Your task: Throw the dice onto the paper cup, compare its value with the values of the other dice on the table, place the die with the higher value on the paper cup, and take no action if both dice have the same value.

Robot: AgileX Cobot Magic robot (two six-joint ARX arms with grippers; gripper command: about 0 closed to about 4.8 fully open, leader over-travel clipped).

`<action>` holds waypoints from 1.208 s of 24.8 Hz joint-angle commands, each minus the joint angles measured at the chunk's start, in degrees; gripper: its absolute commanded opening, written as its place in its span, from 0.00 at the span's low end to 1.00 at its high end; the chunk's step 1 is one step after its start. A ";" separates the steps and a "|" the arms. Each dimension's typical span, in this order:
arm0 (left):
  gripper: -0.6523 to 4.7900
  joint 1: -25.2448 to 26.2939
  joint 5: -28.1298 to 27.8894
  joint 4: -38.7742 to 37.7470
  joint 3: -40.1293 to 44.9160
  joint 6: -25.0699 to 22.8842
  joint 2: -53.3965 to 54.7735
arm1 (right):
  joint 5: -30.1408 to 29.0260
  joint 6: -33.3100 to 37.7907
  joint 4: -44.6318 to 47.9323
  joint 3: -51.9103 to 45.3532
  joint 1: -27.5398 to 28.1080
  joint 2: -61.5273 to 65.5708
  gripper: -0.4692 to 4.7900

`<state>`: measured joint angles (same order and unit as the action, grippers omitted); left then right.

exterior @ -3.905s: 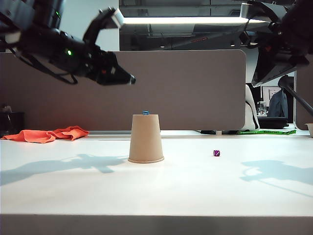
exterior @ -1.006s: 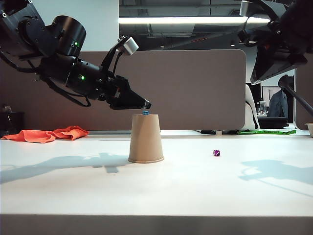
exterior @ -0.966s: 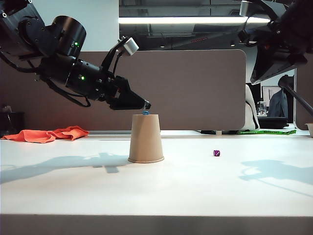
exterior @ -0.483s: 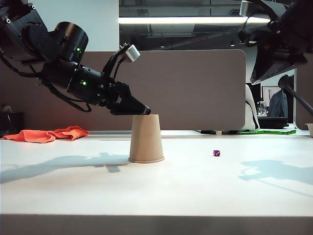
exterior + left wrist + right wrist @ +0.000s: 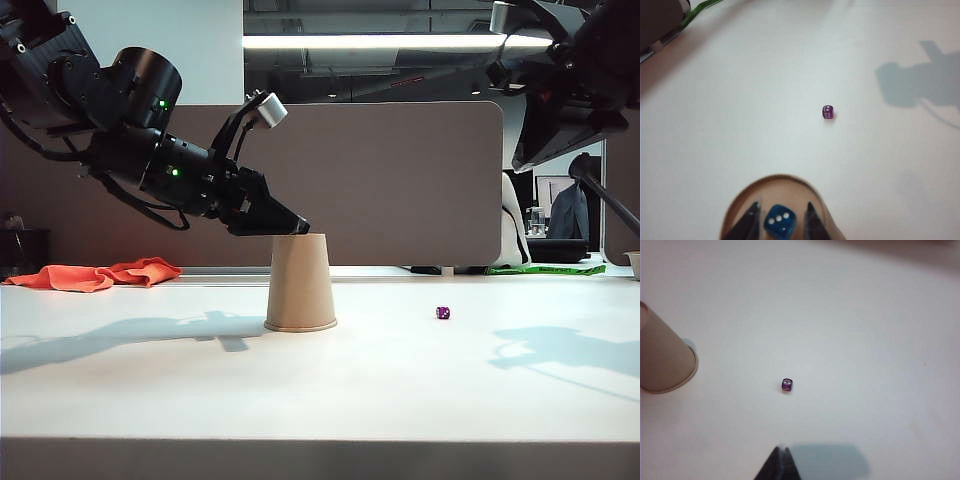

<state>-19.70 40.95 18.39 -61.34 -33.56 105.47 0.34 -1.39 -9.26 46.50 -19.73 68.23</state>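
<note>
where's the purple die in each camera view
Exterior view: the purple die lies on the table right of the paper cup, clear of it.
Left wrist view: the die sits mid-picture, beyond the cup.
Right wrist view: the die lies near the middle, cup at the edge.
Shared landmark: the paper cup.

White bench [image 5: 400, 390], smooth, straight front edge across lower frame of ext. view. Directly on it: tan paper cup [image 5: 299, 283], inverted, rim down, approx. centre frame; purple die [image 5: 442, 313] right of cup, well apart; orange cloth [image 5: 95, 274] crumpled at far left, near back edge. Arm shadows left & right.
</note>
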 commanded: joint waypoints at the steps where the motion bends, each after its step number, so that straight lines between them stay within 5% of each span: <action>1: 0.23 0.02 0.26 0.55 0.00 0.15 0.00 | 0.13 -0.15 0.96 0.35 -0.07 -0.17 0.09; 12: 0.22 0.02 0.24 0.83 0.00 0.17 -0.02 | 0.13 -0.15 0.96 0.35 -0.07 -0.17 0.09; 17: 0.22 0.04 -0.15 5.75 -0.02 4.68 -0.57 | 0.13 -0.15 0.96 0.35 -0.07 -0.17 0.09; 25: 0.22 2.69 -13.79 5.64 -0.02 5.14 -2.91 | 0.13 -0.15 0.87 0.35 -0.07 -0.17 0.09; 30: 0.22 5.60 -16.37 4.52 -0.02 9.97 -2.89 | 0.11 -0.15 0.68 0.35 -0.07 -0.17 0.09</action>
<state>-14.76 25.39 23.18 -61.30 -26.24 102.91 0.32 -1.39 -9.28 46.50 -19.73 68.23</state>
